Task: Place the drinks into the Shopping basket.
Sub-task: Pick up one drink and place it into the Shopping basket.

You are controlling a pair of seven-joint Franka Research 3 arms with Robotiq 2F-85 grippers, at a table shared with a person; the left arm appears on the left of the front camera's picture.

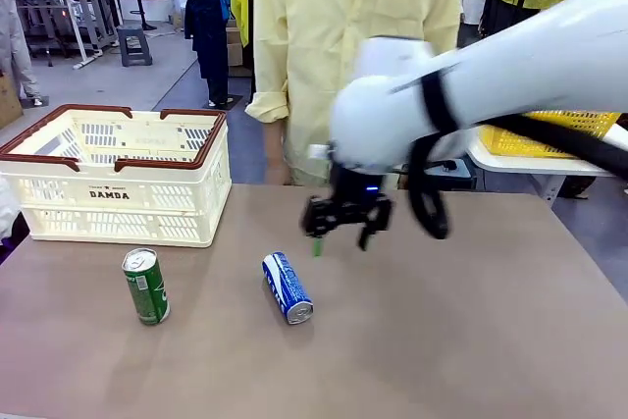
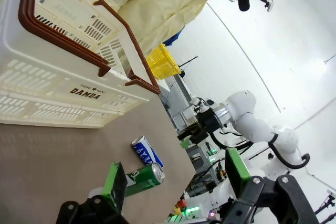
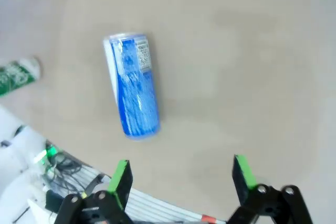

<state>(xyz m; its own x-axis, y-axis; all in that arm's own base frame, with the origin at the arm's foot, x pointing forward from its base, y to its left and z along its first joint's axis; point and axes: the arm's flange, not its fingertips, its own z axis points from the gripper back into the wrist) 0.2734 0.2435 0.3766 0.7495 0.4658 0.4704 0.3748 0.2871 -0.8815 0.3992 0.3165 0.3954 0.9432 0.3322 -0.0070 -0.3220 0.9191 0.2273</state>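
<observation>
A: "While the right gripper [image 1: 345,226] is hanging mid-frame, what is it gripping?"

B: "Nothing; its jaws are gaping wide above the table [image 1: 471,340]. The left gripper [image 2: 174,163] is gaping too, empty."

A: "And elsewhere?"

B: "The blue can [image 1: 287,288] is lying at lower centre, the green can [image 1: 146,287] is standing left of it, and the Shopping basket [image 1: 108,211] is sitting upper left."

drink cans, 2: green can [image 1: 146,287], 1; blue can [image 1: 287,288], 1. white slotted basket [image 1: 59,208] with red-brown rim, 1. yellow basket [image 1: 589,122], 1. table [image 1: 471,331], 1. person [image 1: 343,36] in yellow shirt, 1.
</observation>
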